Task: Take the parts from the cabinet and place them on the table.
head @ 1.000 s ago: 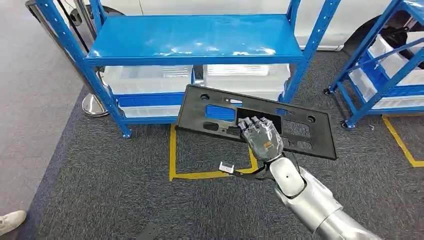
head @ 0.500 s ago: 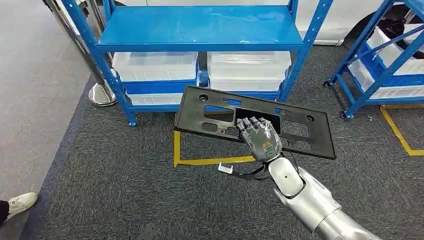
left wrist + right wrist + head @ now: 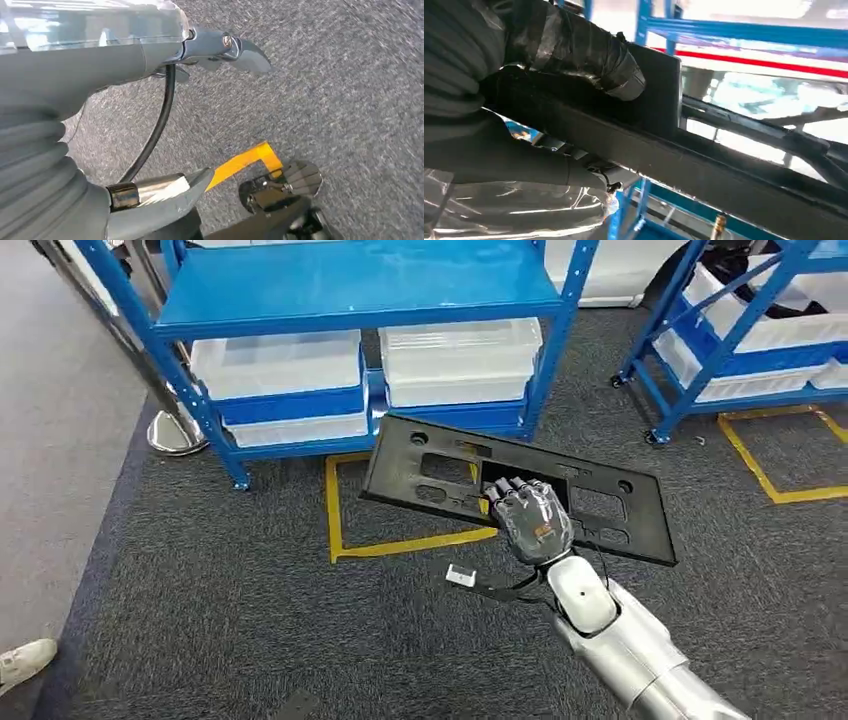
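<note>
The view has swung right, sliding the blue rack (image 3: 350, 300) leftward, while the right hand (image 3: 530, 518) keeps its fingers hooked through the black panel (image 3: 430, 475), held tilted above the carpet. The left hand's (image 3: 90, 70) grip cannot be told.

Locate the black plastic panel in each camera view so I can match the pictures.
Head view: black panel at centre, held off the floor by the right hand.
Left wrist view: not in it.
Right wrist view: panel as a dark bar running across.
Shared landmark: blue rack.
</note>
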